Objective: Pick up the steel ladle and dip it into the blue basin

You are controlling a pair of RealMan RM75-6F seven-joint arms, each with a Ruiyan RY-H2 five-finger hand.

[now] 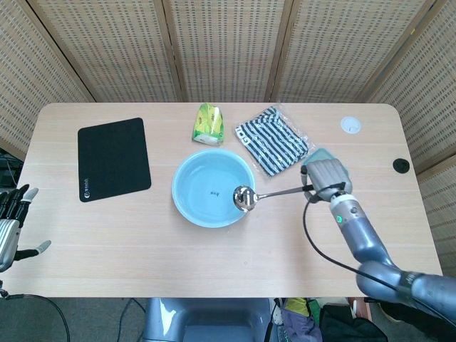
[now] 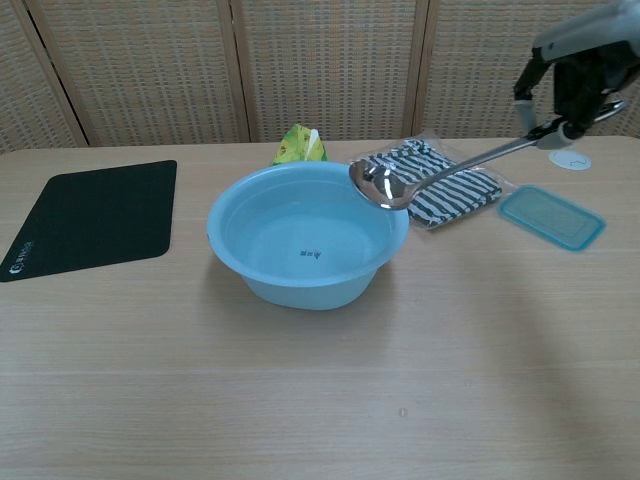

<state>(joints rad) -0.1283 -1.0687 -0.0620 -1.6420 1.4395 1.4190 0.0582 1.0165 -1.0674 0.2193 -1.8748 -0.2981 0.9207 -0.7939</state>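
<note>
The right hand (image 1: 327,178) grips the shiny steel ladle (image 1: 246,197), bowl above the blue basin (image 1: 192,206) rim.

Around the basin (image 1: 212,188) in the middle of the table (image 1: 142,242), the mat (image 1: 114,158) lies to its left, the packet (image 1: 208,122) just behind it, the striped pouch (image 1: 272,140) behind to its right, and the lidded container (image 2: 551,216) further right.

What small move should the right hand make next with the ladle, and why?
Probably lower it and ease left. The right hand holds the steel ladle with its bowl over the near-right rim of the blue basin, raised and not yet dipped inside.
</note>
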